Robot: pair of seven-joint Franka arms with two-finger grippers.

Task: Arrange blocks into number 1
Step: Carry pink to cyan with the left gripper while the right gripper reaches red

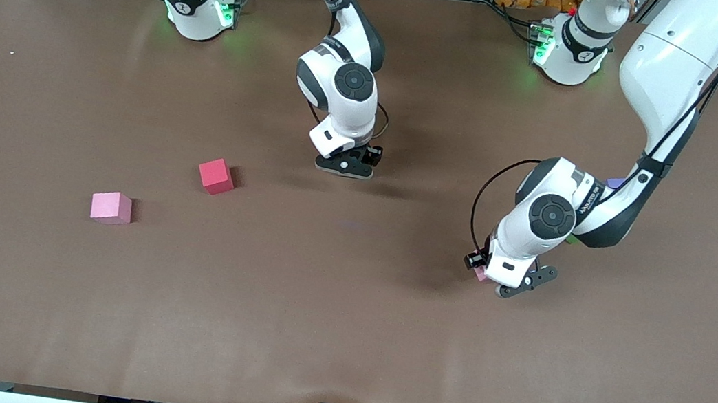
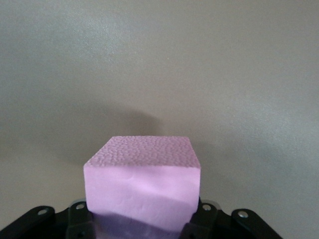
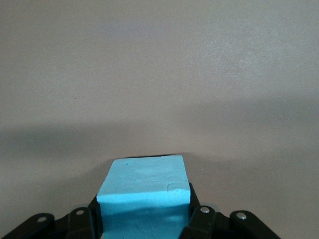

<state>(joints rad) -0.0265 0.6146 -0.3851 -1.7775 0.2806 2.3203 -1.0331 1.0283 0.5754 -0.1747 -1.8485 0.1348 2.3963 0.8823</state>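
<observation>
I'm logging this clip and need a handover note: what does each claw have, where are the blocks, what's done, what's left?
Left claw: shut on a pink block, low over the table toward the left arm's end.
Right claw: shut on a light blue block, low over mid-table.
Loose blocks: a red block and a second pink block toward the right arm's end, apart, the pink one nearer the front camera. A purple block and a green one peek out under the left arm.
Done: two blocks gripped.
Left: no number 1 formed yet; every block needs placing.
</observation>
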